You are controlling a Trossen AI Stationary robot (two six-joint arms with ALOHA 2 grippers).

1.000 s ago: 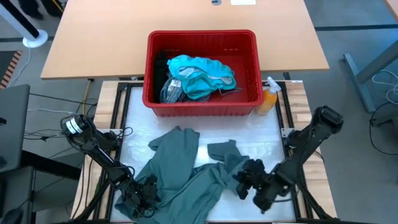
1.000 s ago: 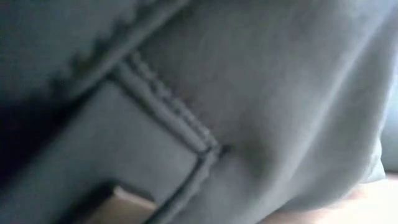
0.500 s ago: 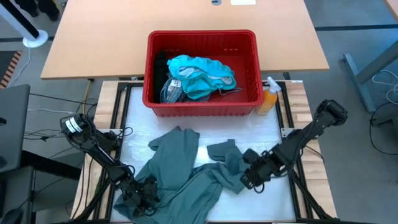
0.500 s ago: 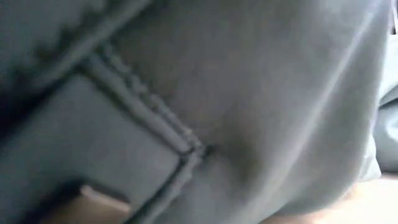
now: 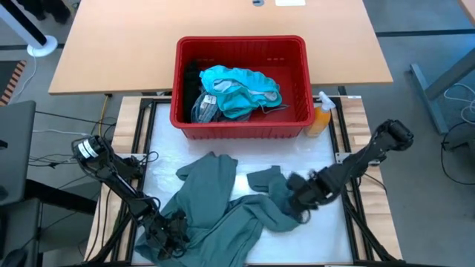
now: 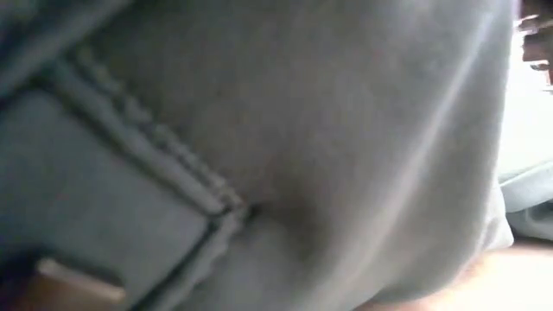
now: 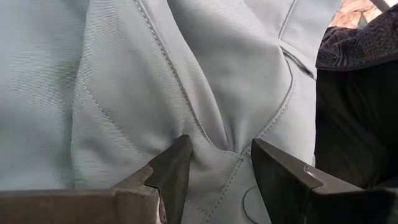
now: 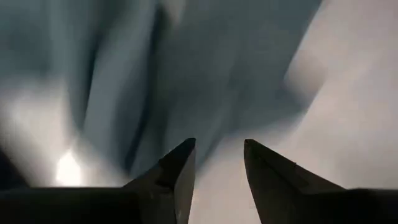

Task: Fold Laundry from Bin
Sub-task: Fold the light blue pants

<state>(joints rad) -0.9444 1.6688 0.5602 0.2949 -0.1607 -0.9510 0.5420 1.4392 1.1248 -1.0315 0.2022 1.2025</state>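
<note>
The red bin (image 5: 241,85) sat at the far side of the work surface, holding bright teal laundry (image 5: 241,89) with a black piece (image 5: 191,78) at one end. An orange spray bottle (image 5: 320,119) stood just beside the bin's corner, well apart from both grippers. The grey-green garment (image 5: 223,208) lay crumpled on the white table top (image 5: 312,156), between the two arms.

The left gripper (image 7: 214,177) was at the garment's near-left edge. Its wrist view showed the fingers (image 7: 171,171) parted, with a stitched fold of the fabric bunched in the gap; the pictures did not make clear whether it was pinched or merely lay between them. A dark patterned thing (image 7: 357,37) showed beyond one finger.

The right gripper (image 5: 297,199) was at the garment's right edge. Its wrist view showed the jaws partly open with nothing between them, cloth just ahead.

The low view was filled by grey-green cloth hanging right before the lens, hiding the table; only the high view showed the bin and the bottle.
</note>
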